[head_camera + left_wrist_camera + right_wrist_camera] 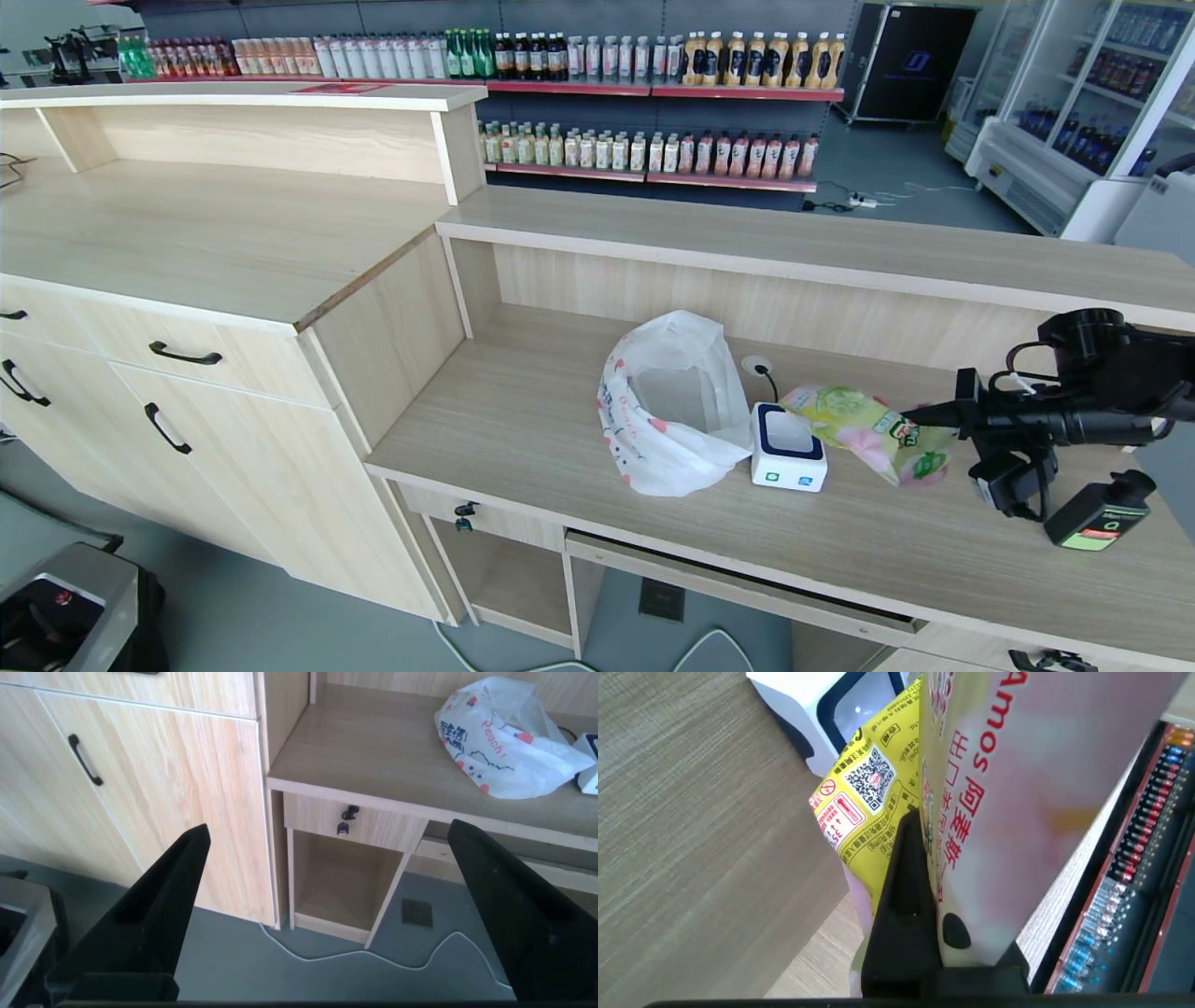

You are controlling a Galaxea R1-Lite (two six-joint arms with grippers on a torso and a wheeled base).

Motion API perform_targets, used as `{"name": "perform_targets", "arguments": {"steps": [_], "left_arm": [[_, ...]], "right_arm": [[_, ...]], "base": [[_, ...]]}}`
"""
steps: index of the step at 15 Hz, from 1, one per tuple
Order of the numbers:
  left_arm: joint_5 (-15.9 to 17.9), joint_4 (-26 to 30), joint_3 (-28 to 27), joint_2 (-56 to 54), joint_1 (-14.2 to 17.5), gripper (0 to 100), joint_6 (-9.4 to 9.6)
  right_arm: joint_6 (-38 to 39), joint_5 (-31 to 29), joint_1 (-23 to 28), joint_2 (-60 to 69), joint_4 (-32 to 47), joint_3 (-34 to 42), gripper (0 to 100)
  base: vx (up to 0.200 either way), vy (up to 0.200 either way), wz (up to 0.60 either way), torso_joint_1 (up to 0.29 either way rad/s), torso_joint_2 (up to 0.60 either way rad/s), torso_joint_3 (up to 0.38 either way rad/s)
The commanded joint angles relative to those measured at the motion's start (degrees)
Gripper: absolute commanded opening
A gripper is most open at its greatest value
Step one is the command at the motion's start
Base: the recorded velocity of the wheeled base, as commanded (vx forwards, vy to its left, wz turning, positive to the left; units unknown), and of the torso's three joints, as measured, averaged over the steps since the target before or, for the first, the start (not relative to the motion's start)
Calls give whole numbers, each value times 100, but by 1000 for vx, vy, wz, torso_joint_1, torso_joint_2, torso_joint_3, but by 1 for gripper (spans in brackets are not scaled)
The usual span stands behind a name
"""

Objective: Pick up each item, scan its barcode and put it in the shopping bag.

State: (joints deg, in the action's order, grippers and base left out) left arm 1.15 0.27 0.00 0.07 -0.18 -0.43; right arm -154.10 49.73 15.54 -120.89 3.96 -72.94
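A shop floor lies behind, with red-edged shelves of bottles (653, 89) along the far wall and a glass-door fridge (1074, 112) off to the right; in front runs a pale wooden checkout counter (523, 420), its lower desk carrying the goods. The white shopping bag (667, 411) stands near the middle of the desk, mouth open upward; just right of it, touching or nearly so, sits the small white scanner (789, 457) with its dark window facing up. The yellow-green and pink snack packet (868, 429) lies just right of the scanner, its near end clamped in the right gripper (924, 415); whether it rests on the wood I cannot tell. A dark bottle (1097, 513) with a green label lies farther right, near the desk's front. The left gripper (327, 835) is held out nearly level in front of the cabinets, fingers (177, 887) spread wide, holding nothing.
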Motion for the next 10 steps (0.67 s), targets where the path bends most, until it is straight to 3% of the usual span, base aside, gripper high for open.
{"name": "perform_targets", "arguments": {"steps": [1, 4, 5, 7, 10], "left_arm": [[0, 0, 0, 1, 1, 100, -1], [0, 0, 0, 1, 1, 100, -1], [0, 0, 0, 1, 1, 100, -1], [0, 0, 0, 1, 1, 100, -1], [0, 0, 0, 1, 1, 100, -1]], "right_arm": [[416, 2, 168, 523, -1, -28, 0], [1893, -209, 801, 1674, 52, 412, 0], [3220, -543, 1003, 2228, 43, 834, 0], [5391, -604, 1074, 2606, -150, 1317, 0], [7781, -648, 1109, 2852, -317, 1765, 0]], "base": [[0, 0, 0, 0, 0, 0], [0, 0, 0, 0, 0, 0], [0, 0, 0, 0, 0, 0], [0, 0, 0, 0, 0, 0], [0, 0, 0, 0, 0, 0]]}}
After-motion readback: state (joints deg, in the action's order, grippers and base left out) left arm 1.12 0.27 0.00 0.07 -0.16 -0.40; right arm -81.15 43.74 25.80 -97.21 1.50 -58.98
